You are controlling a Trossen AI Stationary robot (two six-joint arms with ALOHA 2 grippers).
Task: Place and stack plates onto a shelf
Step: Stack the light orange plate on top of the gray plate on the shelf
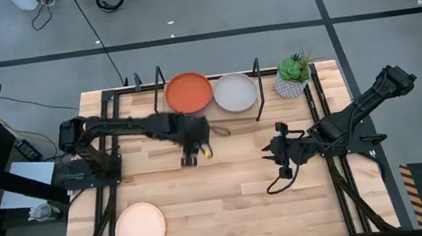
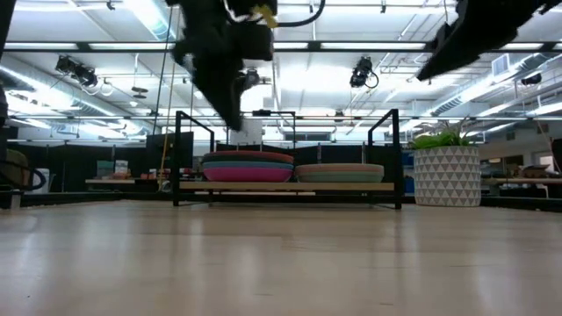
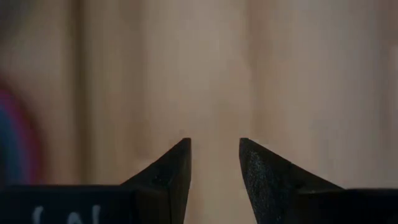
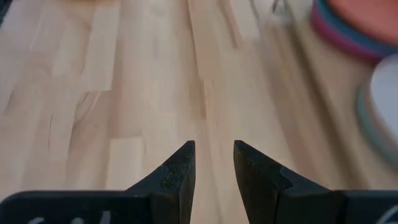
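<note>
From the high view I see the light wooden desk [image 1: 228, 188] with the low black metal shelf with its pale board base [image 1: 258, 76] along its far edge; on the shelf sit two stacks of round shallow plates, one topped by the orange-red plate [image 1: 189, 93] and, just beside it, one topped by the grey plate [image 1: 235, 92]. A small potted green plant in a white patterned pot [image 1: 293, 76] stands at the shelf's right end. The round peach plate [image 1: 140, 228] lies alone near the front left corner of the desk, well apart from the shelf. My left gripper [image 1: 190, 157] hangs over the desk in front of the orange-red stack, and my right gripper [image 1: 269, 154] waits over the desk right of centre. In the low view the left stack shows magenta and teal rims under the orange-red top [image 2: 248, 166], and the right stack [image 2: 340, 172] stands next to it on the board, with the plant at the right. In the left wrist view the left jaws are slightly parted and hold nothing, above bare wood. In the right wrist view the right jaws are likewise a little apart and empty, with both stacks off to one side.
</note>
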